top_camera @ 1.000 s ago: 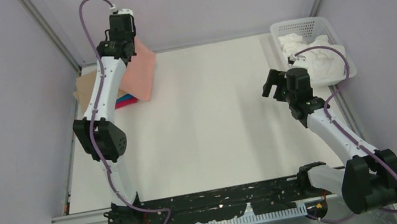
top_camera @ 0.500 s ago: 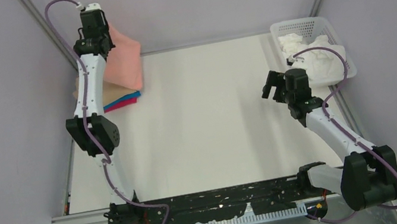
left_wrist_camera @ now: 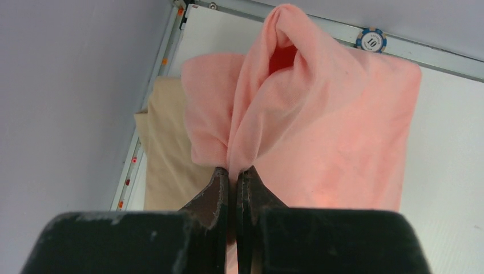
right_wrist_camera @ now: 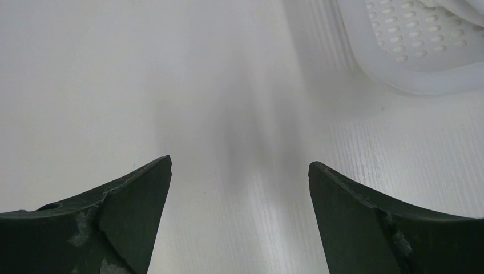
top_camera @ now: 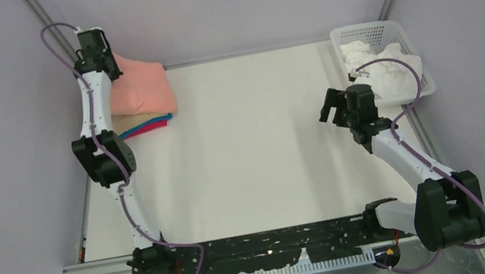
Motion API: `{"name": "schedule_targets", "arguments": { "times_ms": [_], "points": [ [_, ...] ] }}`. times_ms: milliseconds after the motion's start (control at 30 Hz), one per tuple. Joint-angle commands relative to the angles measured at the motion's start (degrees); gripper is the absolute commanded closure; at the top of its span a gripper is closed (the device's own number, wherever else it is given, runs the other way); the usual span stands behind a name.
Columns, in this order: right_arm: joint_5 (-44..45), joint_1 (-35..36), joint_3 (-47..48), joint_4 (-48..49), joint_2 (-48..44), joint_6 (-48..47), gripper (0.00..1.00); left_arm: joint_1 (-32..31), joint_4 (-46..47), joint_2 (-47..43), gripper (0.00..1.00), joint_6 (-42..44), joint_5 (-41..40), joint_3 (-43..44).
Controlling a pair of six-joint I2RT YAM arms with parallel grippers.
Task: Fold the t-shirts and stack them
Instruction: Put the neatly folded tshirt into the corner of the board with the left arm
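Four shirts are gathered in the far left corner, and that's where the action is. The left gripper (left_wrist_camera: 233, 182) has its jaws clamped tight on a pinched ridge of the salmon-pink t-shirt (top_camera: 141, 87), up by the corner post. From that pinch the folded cloth drapes away to the right and lies over the stack. In the wrist view the tan t-shirt (left_wrist_camera: 162, 154) peeks out from beneath it on the left side. From above, the blue t-shirt (top_camera: 151, 121) and the magenta t-shirt (top_camera: 153, 127) show only as thin edges at the pile's near side.

So here's the key relation: the pink shirt runs rightward from the jaws, its long side lying roughly across the table (top_camera: 249, 150), more or less over the stack already. By my read, the left arm only has to settle it and let go, and a skewed drop could leave the pile lopsided.

Across the bare middle, well apart from all that, the right gripper (right_wrist_camera: 240, 165) hangs with its jaws spread wide and nothing between them. It sits just beside the white lattice basket (top_camera: 362, 30), where crumpled white cloth (top_camera: 391, 73) is heaped.
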Motion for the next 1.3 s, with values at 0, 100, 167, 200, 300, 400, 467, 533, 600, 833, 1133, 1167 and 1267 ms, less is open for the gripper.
{"name": "schedule_targets", "arguments": {
  "times_ms": [0, 100, 167, 200, 300, 400, 467, 533, 600, 833, 1133, 1167, 1267],
  "points": [
    [1.45, -0.25, 1.22, 0.82, -0.15, -0.44, 0.05, 1.39, 0.45, -0.28, 1.0, 1.33, 1.66, -0.23],
    [2.09, -0.26, 1.18, 0.86, -0.19, -0.5, 0.05, 2.4, -0.21, -0.61, 1.0, 1.17, 1.87, -0.31],
    [2.3, -0.3, 1.08, 0.8, 0.07, -0.52, 0.05, 2.48, -1.37, -1.95, 1.0, 0.84, 4.6, -0.52],
    [2.26, -0.26, 1.11, 0.8, 0.15, -0.46, 0.05, 2.49, -0.63, -3.22, 1.0, 0.7, 6.34, -1.78],
    [2.21, -0.31, 1.12, 0.71, 0.39, -0.34, 0.05, 2.6, 2.65, -6.89, 1.0, -0.57, 4.65, -6.97],
    [2.36, -0.3, 1.11, 0.79, 0.39, -0.39, 0.05, 3.58, 2.36, -8.12, 1.0, -1.8, 3.15, -7.64],
    [2.47, -0.29, 0.99, 0.92, 0.43, -0.41, 0.05, 4.27, 2.49, -7.95, 1.0, -2.89, 2.67, -7.84],
    [2.43, -0.23, 1.1, 0.96, 0.68, -0.43, 0.05, 4.92, 2.31, -7.0, 1.0, -3.42, 2.93, -7.16],
    [2.5, -0.25, 1.1, 0.97, 0.86, -0.44, 0.05, 5.55, 1.61, -5.47, 1.0, -4.38, 3.22, -6.15],
    [2.8, -0.29, 1.34, 0.9, 0.95, -0.52, 0.05, 8.32, -0.8, -0.88, 1.0, -6.17, 4.44, -2.04],
    [2.81, -0.31, 1.56, 0.73, 1.27, -0.54, 0.05, 10.44, -5.07, 1.67, 0.98, -9.44, 5.09, 1.66],
    [2.76, -0.29, 1.62, 0.65, 1.35, -0.53, 0.05, 10.66, -5.87, 1.93, 0.92, -10.42, 5.09, 2.25],
    [2.78, -0.31, 1.69, 0.43, 1.4, -0.61, 0.05, 11.45, -6.45, 1.74, 0.7, -12.62, 5.16, 2.3]
  ]
}}
